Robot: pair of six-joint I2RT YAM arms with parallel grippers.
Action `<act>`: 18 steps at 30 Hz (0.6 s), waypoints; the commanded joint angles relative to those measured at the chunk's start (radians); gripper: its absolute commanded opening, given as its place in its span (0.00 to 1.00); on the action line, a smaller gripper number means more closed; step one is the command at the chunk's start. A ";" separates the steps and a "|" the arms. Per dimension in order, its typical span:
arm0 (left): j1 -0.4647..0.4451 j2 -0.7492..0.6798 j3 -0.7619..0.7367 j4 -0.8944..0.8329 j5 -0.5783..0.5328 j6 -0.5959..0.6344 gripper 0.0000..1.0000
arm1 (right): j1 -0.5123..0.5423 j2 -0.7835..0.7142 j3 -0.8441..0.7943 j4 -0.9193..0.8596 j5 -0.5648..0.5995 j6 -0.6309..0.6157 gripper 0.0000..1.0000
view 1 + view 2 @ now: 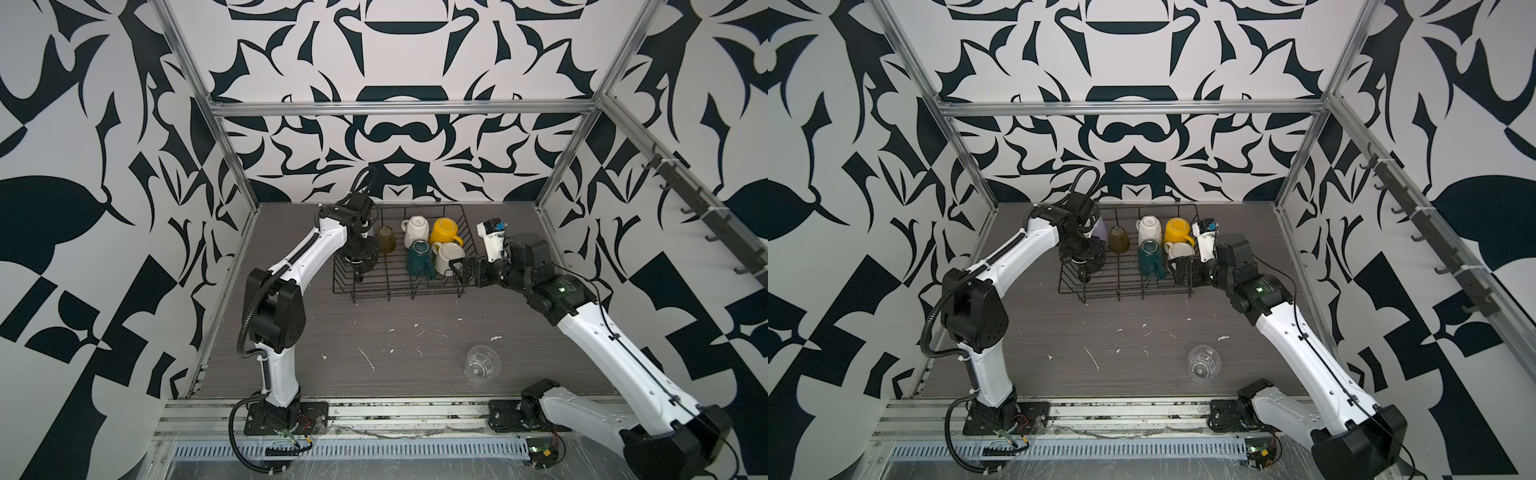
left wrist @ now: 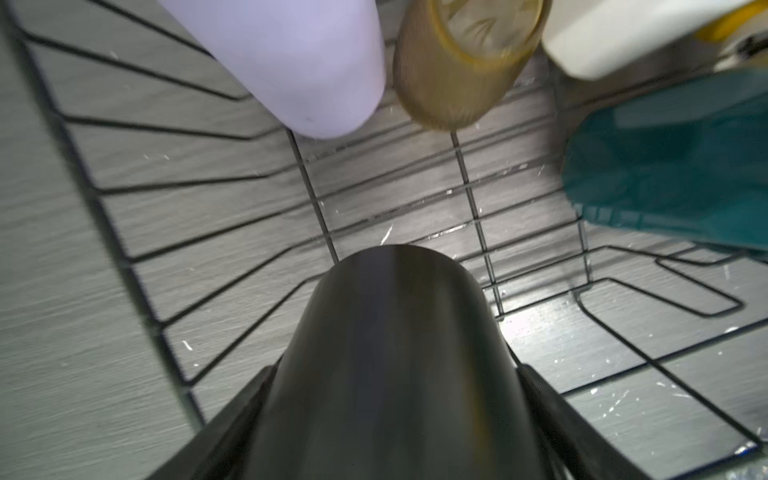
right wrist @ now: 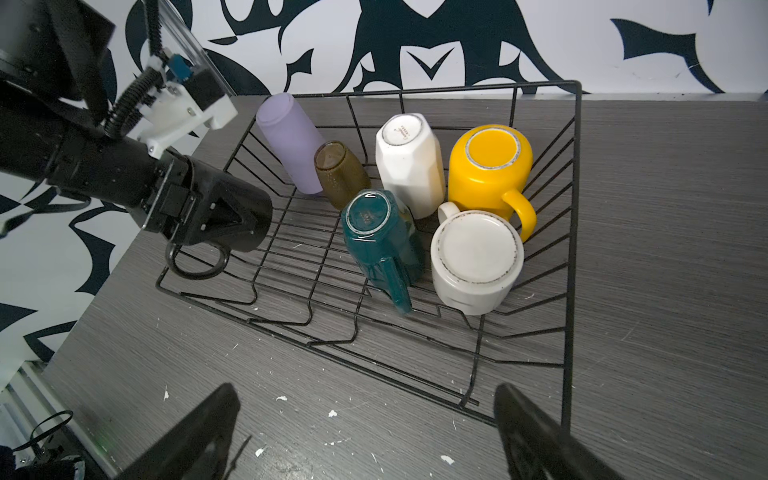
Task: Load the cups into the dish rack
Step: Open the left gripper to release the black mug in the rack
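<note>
My left gripper [image 1: 360, 261] is shut on the black mug [image 2: 395, 353], held just above the left end of the dish rack [image 1: 399, 292], its handle [image 3: 195, 262] hanging down. In the rack, bottoms up, stand the lilac tumbler [image 3: 286, 141], amber glass [image 3: 340, 174], cream faceted mug [image 3: 409, 162], yellow mug [image 3: 490, 166], teal faceted mug [image 3: 382, 241] and white mug [image 3: 476, 262]. The clear glass [image 1: 482, 363] stands upright on the table, front right. My right gripper [image 3: 368, 399] is open and empty at the rack's front right corner.
The grey table [image 1: 395, 332] carries white flecks. Patterned walls with aluminium posts [image 1: 232, 158] close in the left, back and right sides. A rail of hooks [image 1: 702, 208] runs along the right wall. Both arm bases sit on the front rail [image 1: 374, 409].
</note>
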 commanded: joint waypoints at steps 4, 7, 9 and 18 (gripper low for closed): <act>-0.009 0.005 -0.009 -0.021 0.013 -0.003 0.38 | -0.005 -0.025 -0.001 0.008 -0.002 -0.011 0.98; -0.009 0.031 0.003 -0.018 0.001 -0.006 0.38 | -0.005 -0.028 -0.001 0.006 -0.001 -0.011 0.98; -0.009 0.045 0.010 -0.019 0.007 -0.005 0.38 | -0.005 -0.031 -0.003 0.004 0.002 -0.012 0.98; -0.009 0.083 0.003 -0.024 -0.008 -0.003 0.43 | -0.005 -0.033 -0.009 0.004 0.004 -0.014 0.98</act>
